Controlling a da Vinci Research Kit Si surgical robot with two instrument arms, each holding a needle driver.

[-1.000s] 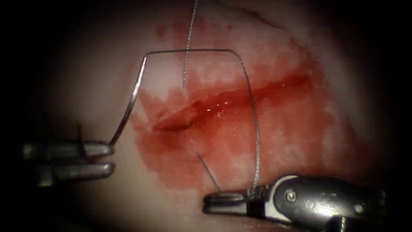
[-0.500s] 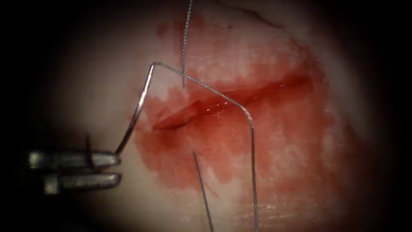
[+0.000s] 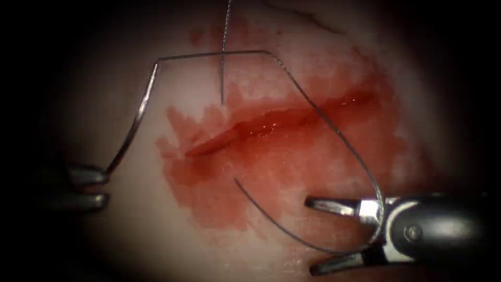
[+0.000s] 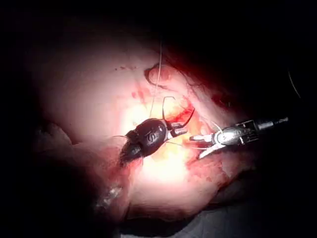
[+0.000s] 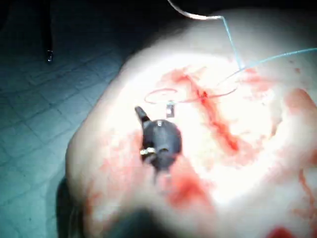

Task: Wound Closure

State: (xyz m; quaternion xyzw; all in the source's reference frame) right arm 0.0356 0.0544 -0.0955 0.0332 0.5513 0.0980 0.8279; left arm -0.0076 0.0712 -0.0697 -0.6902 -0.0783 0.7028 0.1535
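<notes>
The left tool [image 3: 99, 188] sat left of the cut [image 3: 271, 122], clenched on the needle [image 3: 133, 122] near one end of its curve, the needle clear of the tissue [image 3: 104, 104]; since a second earlier it had drawn further left and lifted the needle's far end. The right tool [image 3: 323, 235], gone from view half a second before, was back below the cut with jaws spread and gripping nothing, and the thread [image 3: 334, 128], no longer pinched, lay slack in a loop between them.
</notes>
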